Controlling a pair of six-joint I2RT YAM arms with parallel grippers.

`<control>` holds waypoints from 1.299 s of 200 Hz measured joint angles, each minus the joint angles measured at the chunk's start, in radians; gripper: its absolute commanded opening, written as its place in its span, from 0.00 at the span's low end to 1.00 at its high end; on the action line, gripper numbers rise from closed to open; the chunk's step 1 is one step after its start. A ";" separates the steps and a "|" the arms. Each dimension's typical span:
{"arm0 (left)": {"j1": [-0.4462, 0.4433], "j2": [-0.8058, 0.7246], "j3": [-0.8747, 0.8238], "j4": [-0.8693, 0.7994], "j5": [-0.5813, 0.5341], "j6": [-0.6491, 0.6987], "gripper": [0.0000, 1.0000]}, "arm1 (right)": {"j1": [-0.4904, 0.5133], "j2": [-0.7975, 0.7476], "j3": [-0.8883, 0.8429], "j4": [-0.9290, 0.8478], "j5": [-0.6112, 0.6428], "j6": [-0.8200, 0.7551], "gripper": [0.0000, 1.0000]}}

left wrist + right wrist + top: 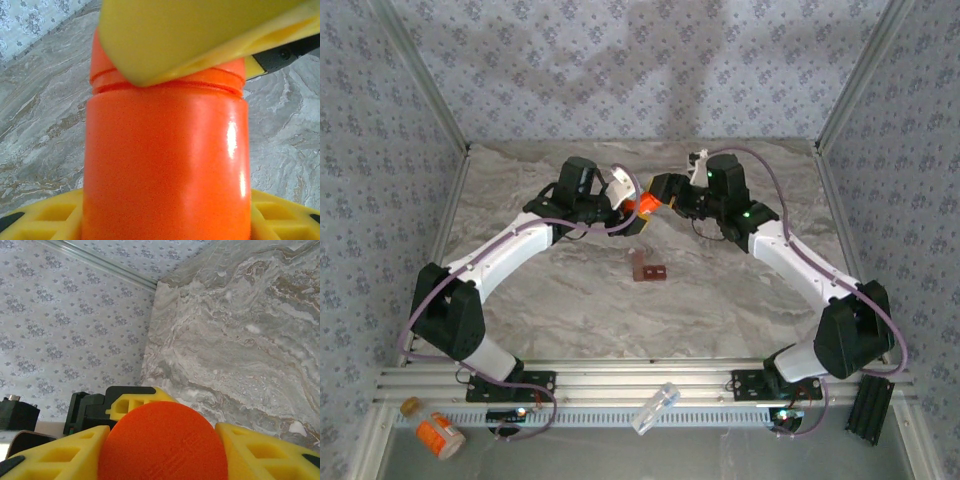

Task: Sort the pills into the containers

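From above, both arms reach toward the back middle of the bench and meet tip to tip. The left tool and the right tool have an orange vial between them, lifted clear of the marble surface. This view also takes in the rest of the layout. The dark red-brown box of compartments lies flat on the bench just in front of the meeting tools, apart from both. A tan-capped bottle with an orange label lies on its side at the near left corner. A clear tube rests on the rail between the arm bases. How far each tool is spread is too small to read from here.

The left wrist camera gives the vial's side at close range: a smooth orange body with thread ridges around its neck. The left tool's yellow fingers press against the lower body on both sides, so this tool is pinching the vial. A yellow finger of the right tool lies across the vial's upper end, touching it above the threads.

The right wrist camera looks along the vial's axis at its round orange end face. The right tool's own yellow fingers sit on either side of that disc, in contact with it and pressed in on that end. Behind it stands a yellow and black finger of the left tool, with marble bench and patterned wall beyond.
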 measured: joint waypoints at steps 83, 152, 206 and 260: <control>0.009 0.000 0.013 -0.053 -0.029 -0.001 0.00 | -0.114 0.173 -0.066 0.416 -0.465 -0.161 0.74; -0.005 0.000 0.013 -0.045 -0.010 0.012 0.00 | -0.133 0.053 -0.120 0.387 -0.361 -0.116 0.89; -0.005 0.000 0.013 -0.044 -0.019 0.017 0.00 | -0.140 -0.098 -0.123 0.162 -0.123 -0.027 0.86; -0.005 0.000 0.013 -0.044 -0.023 0.017 0.00 | -0.095 -0.063 -0.076 0.032 -0.042 0.035 0.86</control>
